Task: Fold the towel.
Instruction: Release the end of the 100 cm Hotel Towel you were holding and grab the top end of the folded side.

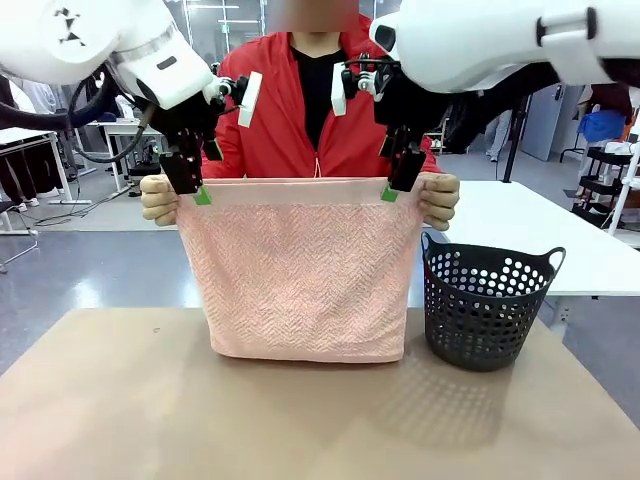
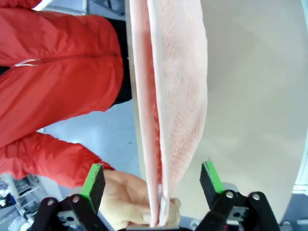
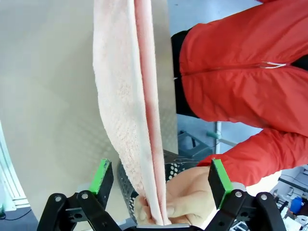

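Towel (image 1: 300, 280) — doubled, upright — beside basket (image 1: 488, 305)

Front: towel (image 1: 300, 280) screens the person's waist and the far edge of the table (image 1: 120, 400). Fingertips of left gripper (image 1: 197, 190) and right gripper (image 1: 397, 188) overlap the top band; contact not readable from here. Left arm (image 1: 90, 40) and right arm (image 1: 480, 40) cut by the top edge.

Left wrist: towel runs off the top; person's hand (image 2: 127, 199) cut by the bottom edge, partly behind the cloth.

Right wrist: black basket (image 3: 180, 166) mostly behind the towel and the other hand (image 3: 192, 195).
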{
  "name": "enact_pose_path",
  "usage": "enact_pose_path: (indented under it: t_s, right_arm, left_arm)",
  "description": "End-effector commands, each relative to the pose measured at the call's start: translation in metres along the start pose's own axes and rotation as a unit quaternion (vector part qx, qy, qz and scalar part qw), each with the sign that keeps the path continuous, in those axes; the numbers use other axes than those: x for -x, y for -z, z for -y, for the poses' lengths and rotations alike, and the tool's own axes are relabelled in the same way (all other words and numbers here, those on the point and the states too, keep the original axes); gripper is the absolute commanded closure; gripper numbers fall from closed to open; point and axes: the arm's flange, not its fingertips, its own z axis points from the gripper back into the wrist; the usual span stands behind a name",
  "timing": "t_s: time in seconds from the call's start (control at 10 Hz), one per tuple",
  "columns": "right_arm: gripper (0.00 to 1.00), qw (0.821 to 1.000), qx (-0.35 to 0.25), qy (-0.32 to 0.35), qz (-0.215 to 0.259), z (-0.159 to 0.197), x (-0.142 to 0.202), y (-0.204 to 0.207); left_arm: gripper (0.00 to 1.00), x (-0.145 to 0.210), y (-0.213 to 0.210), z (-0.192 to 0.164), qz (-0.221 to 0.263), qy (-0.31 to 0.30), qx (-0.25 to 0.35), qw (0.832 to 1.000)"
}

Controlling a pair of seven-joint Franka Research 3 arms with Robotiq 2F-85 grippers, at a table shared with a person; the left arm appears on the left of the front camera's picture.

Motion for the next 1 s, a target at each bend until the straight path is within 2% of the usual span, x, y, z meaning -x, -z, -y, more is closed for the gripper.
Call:
enact_pose_path:
  t_s: [0.0, 0.1, 0.2, 0.3, 0.4, 0.5, 0.7, 0.8, 0.9]
  right_arm:
    - [0.00, 0.999, -0.037, 0.026, -0.018, 0.013, 0.001, 0.008]
    - [0.00, 0.998, -0.053, 0.034, -0.021, 0.015, 0.002, 0.015]
    - [0.00, 0.997, -0.064, 0.037, -0.025, 0.016, 0.004, 0.021]
    - [0.41, 0.997, -0.068, 0.039, -0.029, 0.016, 0.005, 0.025]
    - [0.60, 0.996, -0.072, 0.041, -0.030, 0.016, 0.006, 0.028]
    - [1.00, 0.996, -0.071, 0.042, -0.030, 0.015, 0.006, 0.029]
    - [1.00, 0.996, -0.073, 0.043, -0.027, 0.013, 0.007, 0.031]
    - [0.87, 0.996, -0.072, 0.043, -0.027, 0.012, 0.007, 0.031]
    - [0.97, 0.996, -0.073, 0.044, -0.025, 0.011, 0.007, 0.031]
  left_arm:
    - [0.00, 0.001, 0.009, -0.020, -0.010, -0.007, 0.037, 0.999]
    - [0.00, 0.002, 0.020, -0.021, -0.011, -0.019, 0.054, 0.998]
    - [0.13, 0.005, 0.029, -0.023, -0.006, -0.029, 0.072, 0.997]
    - [0.49, 0.008, 0.034, -0.024, 0.001, -0.038, 0.083, 0.996]
    - [0.70, 0.012, 0.039, -0.023, 0.003, -0.044, 0.092, 0.995]
    - [1.00, 0.013, 0.041, -0.022, 0.006, -0.045, 0.096, 0.994]
    - [1.00, 0.016, 0.043, -0.019, 0.004, -0.047, 0.097, 0.994]
    - [0.96, 0.016, 0.043, -0.018, 0.003, -0.047, 0.098, 0.994]
    - [1.00, 0.017, 0.042, -0.016, 0.003, -0.049, 0.098, 0.994]
